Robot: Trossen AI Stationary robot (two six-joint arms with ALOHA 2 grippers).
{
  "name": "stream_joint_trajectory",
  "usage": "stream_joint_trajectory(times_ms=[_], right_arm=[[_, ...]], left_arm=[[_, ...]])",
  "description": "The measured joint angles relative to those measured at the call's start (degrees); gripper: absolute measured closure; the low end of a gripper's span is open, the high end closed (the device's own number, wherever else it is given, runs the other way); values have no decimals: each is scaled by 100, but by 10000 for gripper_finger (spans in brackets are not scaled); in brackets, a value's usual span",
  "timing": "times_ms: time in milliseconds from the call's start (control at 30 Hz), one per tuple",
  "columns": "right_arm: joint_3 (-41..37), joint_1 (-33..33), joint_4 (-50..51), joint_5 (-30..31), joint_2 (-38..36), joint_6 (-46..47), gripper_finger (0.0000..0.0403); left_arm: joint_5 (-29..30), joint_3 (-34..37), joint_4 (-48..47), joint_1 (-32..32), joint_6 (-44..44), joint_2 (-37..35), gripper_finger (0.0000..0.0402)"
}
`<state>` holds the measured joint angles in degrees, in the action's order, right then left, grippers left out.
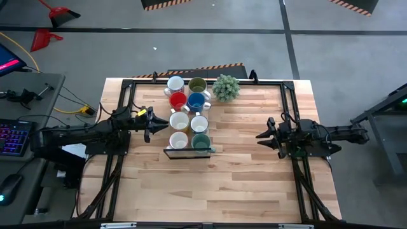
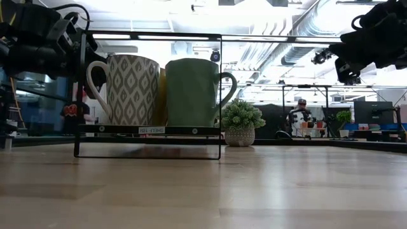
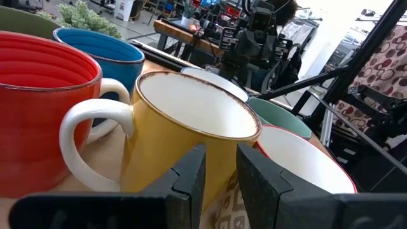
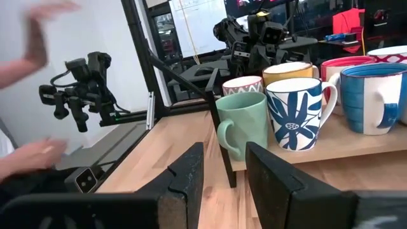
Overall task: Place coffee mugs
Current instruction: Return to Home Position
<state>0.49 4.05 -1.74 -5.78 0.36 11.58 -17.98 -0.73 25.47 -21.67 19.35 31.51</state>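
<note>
I'm seeing all eight coffee mugs (image 1: 189, 111) sitting on the shelf (image 2: 191, 130) in two columns toward the back-centre of the table (image 1: 241, 191). The potted plant (image 1: 226, 87) is just beside the rack's far right corner. So the placing looks done to me, and the job in hand is getting both arms home cleanly.

The left gripper (image 1: 162, 124) is hanging just beside the shelf's left side, level with the yellow mug (image 3: 191, 127). Through the left wrist camera its fingers are showing only a narrow gap and gripping nothing. That mug's wall is right in front of the tips, with the red mug (image 3: 38, 108) next to it. The right gripper (image 1: 261, 137) is sitting well apart from the rack on the other side. Its jaws are a little open and empty, facing the mint mug (image 4: 245, 127) and the blue-flowered mug (image 4: 299, 114).

I'm planning to draw the left arm straight back from the shelf first, with no lifting or swinging. The handle and rim are so close that I'm judging any sideways sweep could nudge the row. I'd fold it only once it's clear. The right arm has room, so it's the easy one. I'm also minding a person's hand (image 4: 35, 38), showing blurred beyond the table in the right wrist view.
</note>
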Motion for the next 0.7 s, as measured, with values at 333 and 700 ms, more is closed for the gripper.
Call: stream_joint_trajectory(times_ms=[333,700], right_arm=[[0,0,0,2,0,0,300],[-2,0,0,4,0,-3,300]], left_arm=[[20,2,-132,3,-143,-66,323],[804,7,-1408,1500,-1347,-1801,323]])
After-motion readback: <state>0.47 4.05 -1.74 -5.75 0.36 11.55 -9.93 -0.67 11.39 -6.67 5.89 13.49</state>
